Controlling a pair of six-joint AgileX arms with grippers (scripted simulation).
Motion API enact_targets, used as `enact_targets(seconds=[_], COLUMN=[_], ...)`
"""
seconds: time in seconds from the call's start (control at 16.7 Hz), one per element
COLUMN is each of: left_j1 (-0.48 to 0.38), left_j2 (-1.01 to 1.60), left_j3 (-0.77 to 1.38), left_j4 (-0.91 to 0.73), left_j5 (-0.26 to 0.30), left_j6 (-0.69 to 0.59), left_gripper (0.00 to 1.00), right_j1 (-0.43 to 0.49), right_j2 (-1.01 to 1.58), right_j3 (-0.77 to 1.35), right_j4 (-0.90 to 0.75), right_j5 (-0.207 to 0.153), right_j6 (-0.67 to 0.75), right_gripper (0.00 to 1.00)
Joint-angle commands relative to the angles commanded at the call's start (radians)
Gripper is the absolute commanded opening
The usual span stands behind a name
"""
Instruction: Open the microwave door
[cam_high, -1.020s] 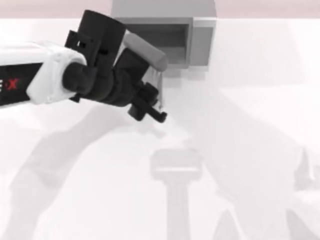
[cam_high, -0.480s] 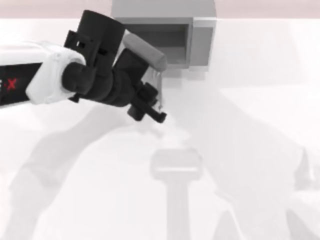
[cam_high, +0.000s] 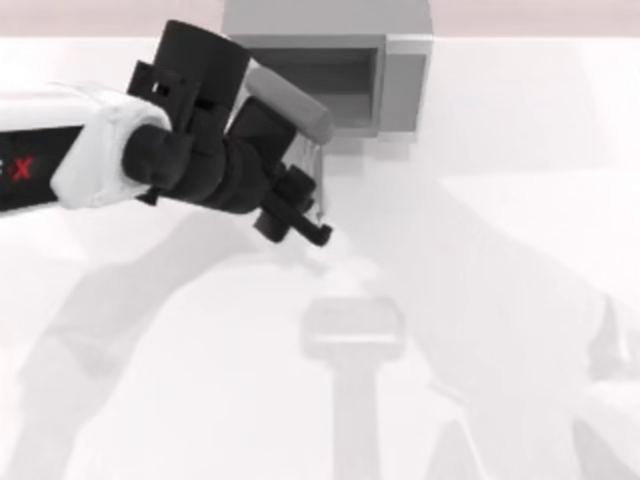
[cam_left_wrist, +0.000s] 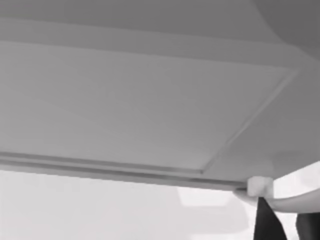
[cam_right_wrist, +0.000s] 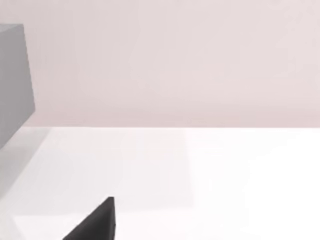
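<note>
Already the door (cam_high: 292, 100) stands swung well out from the microwave (cam_high: 330, 60), which sits at the far edge of the surface (cam_high: 500, 200), near the middle of the top view. Its dark cavity (cam_high: 325, 80) shows, with the narrow control panel (cam_high: 402, 85) to the right of it. The door hangs out toward the left, hinged on that side, and its pale handle (cam_high: 315, 175) runs down its free edge.

From above, the left gripper (cam_high: 305, 215) is at the lower part of that handle, its jaws apparently closed on the bar, though the grip itself is partly hidden behind the door's edge. In the left wrist view the door (cam_left_wrist: 150, 110) fills most of the picture, with the handle's pale end (cam_left_wrist: 260, 186) just above a dark finger (cam_left_wrist: 267, 225).

To do this step well, I judge the hand should follow the arc the handle traces about the hinge, not pull in a straight line; a straight pull would load the grip sideways and could slip it off the bar. The wrist should turn with the door so the jaws stay square across the handle. Slow, even travel is wise, since the forearm is crowded close to the door's top edge.

The right gripper is not seen from above; its wrist view shows only bare surface, a corner of the microwave (cam_right_wrist: 15, 80) and a dark tip (cam_right_wrist: 97, 222).
</note>
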Motion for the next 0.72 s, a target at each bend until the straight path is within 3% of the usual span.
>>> enact_targets(seconds=[0.72], left_j1=[0.004], left_j2=[-0.003], left_j3=[-0.006], left_j4=[-0.007], left_j5=[0.021], left_j6=[0.018], left_gripper=[0.00], right_j1=[0.000], right_j2=[0.000], right_j3=[0.000], right_j4=[0.000], right_j5=[0.000], right_j6=[0.000], right_gripper=[1.00])
